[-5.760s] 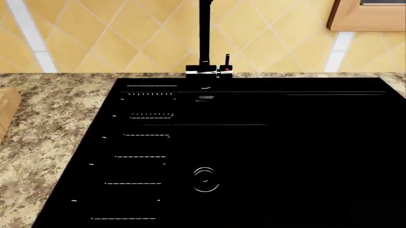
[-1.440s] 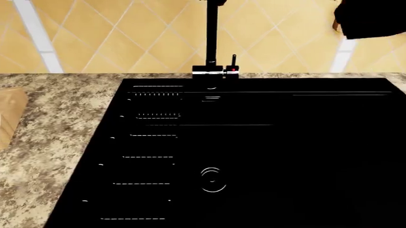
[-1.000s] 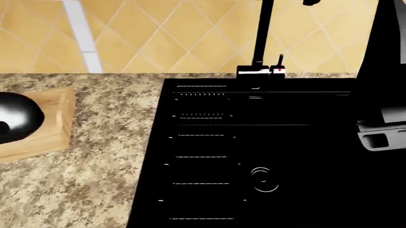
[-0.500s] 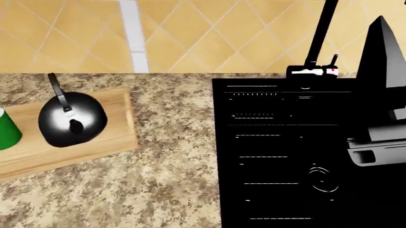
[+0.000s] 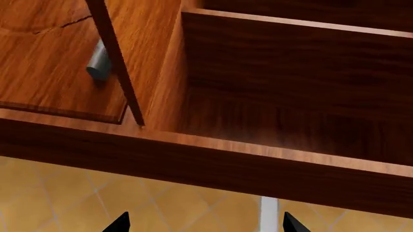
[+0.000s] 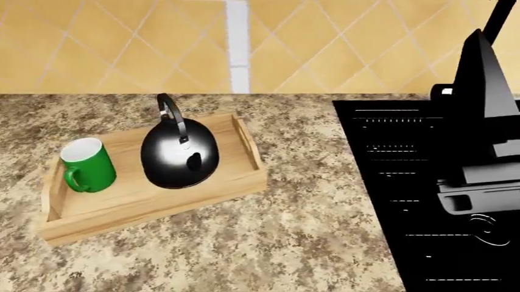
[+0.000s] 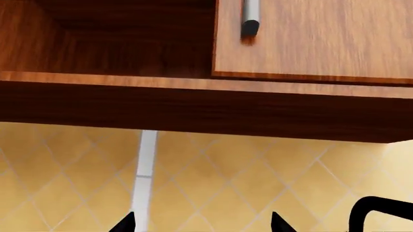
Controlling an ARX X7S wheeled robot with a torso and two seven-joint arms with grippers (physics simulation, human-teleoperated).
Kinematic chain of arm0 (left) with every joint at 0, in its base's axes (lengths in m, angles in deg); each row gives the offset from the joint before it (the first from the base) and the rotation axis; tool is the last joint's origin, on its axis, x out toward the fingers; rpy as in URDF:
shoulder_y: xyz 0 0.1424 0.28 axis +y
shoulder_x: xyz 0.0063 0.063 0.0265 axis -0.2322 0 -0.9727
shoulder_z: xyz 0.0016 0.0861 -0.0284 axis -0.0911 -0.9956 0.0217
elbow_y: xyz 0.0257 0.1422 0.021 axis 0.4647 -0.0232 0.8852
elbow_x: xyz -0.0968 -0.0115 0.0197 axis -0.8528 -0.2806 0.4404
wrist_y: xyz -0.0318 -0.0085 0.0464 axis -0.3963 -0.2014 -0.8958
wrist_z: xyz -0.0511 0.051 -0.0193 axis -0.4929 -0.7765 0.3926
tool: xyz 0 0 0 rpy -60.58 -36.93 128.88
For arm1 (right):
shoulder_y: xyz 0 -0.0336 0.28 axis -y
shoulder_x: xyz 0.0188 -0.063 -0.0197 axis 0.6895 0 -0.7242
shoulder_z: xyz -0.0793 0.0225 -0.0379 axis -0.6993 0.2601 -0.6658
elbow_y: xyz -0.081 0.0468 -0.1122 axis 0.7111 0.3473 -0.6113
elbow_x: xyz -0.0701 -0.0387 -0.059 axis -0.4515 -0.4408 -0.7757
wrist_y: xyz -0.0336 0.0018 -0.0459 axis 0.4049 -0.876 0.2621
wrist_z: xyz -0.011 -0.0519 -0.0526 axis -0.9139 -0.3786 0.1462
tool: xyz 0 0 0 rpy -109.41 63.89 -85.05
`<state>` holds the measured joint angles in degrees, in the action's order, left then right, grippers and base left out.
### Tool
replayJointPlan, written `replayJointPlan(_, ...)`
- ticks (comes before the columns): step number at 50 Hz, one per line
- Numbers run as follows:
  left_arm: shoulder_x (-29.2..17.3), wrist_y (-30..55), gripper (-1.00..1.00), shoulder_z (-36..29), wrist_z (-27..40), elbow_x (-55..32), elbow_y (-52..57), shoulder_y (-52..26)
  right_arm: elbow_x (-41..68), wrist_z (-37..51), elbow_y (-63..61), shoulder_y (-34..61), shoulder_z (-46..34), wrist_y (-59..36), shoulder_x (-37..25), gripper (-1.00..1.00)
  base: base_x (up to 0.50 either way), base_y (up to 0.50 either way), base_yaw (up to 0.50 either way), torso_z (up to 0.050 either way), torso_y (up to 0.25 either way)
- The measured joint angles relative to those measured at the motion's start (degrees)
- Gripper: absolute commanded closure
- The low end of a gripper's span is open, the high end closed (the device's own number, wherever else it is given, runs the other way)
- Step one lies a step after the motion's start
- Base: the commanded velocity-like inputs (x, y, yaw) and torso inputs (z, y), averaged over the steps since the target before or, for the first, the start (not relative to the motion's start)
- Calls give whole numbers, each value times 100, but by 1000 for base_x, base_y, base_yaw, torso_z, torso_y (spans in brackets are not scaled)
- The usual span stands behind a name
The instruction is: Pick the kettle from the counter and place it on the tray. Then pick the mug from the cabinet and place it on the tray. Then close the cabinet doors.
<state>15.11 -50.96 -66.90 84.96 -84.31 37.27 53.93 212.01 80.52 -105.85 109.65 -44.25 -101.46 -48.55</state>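
The head view has swung left since a moment ago: where it showed mostly the black sink (image 6: 455, 201), it now takes in the granite desk (image 6: 268, 243) with the tray (image 6: 154, 207) fully in sight. From the left, the mug (image 6: 87, 164) stands upright in the tray's left part, handle toward the viewer's side, and the kettle (image 6: 179, 152) sits just beside it to the right, upright, handle arched up. Both rest inside the rim, near each other but apart. Judging from that, the two placing steps look done, and what remains is shutting the cabinet doors.

In the left wrist view the left tool (image 5: 202, 227) points up at the underside of the cabinet (image 5: 213, 159). Only its two dark tips show at the picture's edge, spread well apart with nothing between them. One door (image 5: 58, 58), with a grey handle (image 5: 96, 60), stands ajar beside an empty compartment.

In the right wrist view the right tool (image 7: 202, 226) also aims upward at the cabinet, tips likewise apart and holding nothing. The door (image 7: 310, 38) above it appears near flush with the cabinet front, while the compartment beside it gapes open. In the head view a dark arm segment (image 6: 479, 121) rises at the right edge.
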Motion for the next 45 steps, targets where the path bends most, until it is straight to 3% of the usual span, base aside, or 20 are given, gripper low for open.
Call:
replayJointPlan(20, 9, -82, -100, 87, -35, 136, -73, 269, 48, 1, -1, -168, 216, -195, 179, -100, 1, 500, 0, 0, 0)
replayJointPlan(26, -102, -8, -100, 65, 163, 57, -183, 169, 106, -2, -1, -245, 325, -174, 210, -100, 0, 0, 0, 0, 0)
replayJointPlan(39, -932, 414, -100, -72, 882, -443, -1087, -795, 261, 0, -1, -480, 660, -111, 185, -100, 0, 0, 0, 0, 0)
replayJointPlan(45, -824, 886, -100, -744, 553, -602, -1746, -2420, 341, 0, -1, -535, 773, -69, 140, -100, 0, 0, 0, 0, 0)
